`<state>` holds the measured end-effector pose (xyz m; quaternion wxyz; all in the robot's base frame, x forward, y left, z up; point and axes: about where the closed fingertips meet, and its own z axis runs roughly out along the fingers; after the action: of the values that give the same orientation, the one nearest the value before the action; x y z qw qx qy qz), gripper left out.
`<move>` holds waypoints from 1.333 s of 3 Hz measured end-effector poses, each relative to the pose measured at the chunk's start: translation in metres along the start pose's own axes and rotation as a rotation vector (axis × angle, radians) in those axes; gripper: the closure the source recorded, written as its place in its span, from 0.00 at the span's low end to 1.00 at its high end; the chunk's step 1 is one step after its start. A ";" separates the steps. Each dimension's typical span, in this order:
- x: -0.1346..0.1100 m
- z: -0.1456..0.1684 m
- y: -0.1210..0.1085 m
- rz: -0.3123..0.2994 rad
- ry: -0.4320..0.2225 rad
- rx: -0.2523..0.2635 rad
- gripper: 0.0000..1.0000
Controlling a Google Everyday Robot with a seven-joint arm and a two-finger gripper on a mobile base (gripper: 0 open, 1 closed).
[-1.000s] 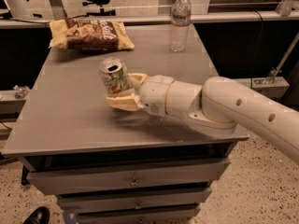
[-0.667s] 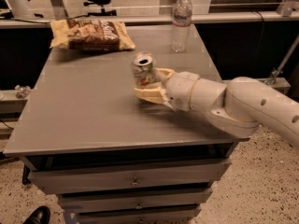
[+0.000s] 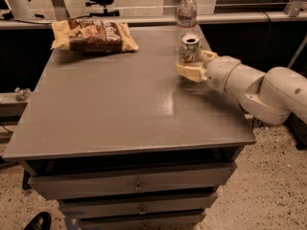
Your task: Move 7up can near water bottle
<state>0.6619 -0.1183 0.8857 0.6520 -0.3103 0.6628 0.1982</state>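
Both pincer, 7up can nearer bottle

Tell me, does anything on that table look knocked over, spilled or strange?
Nothing stands out. The robot's hand grips the 7up can upright near the far right of the table, just in front of the water bottle, which also stands upright. The chip bag lies flat at the far left. No spill shows.

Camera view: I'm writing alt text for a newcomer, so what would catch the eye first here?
The white arm reaching in from the right stands out first. Its gripper is closed on the 7up can at the far right of the grey table, just in front of the water bottle. Next comes the brown and yellow snack bag, lying near the table's far left corner.
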 end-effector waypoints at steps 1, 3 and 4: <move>-0.011 0.004 -0.059 0.000 -0.027 0.083 1.00; 0.004 0.016 -0.113 0.055 -0.002 0.146 1.00; 0.018 0.023 -0.120 0.087 0.004 0.152 1.00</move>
<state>0.7600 -0.1929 0.8831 0.6630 -0.2313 0.6901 0.1751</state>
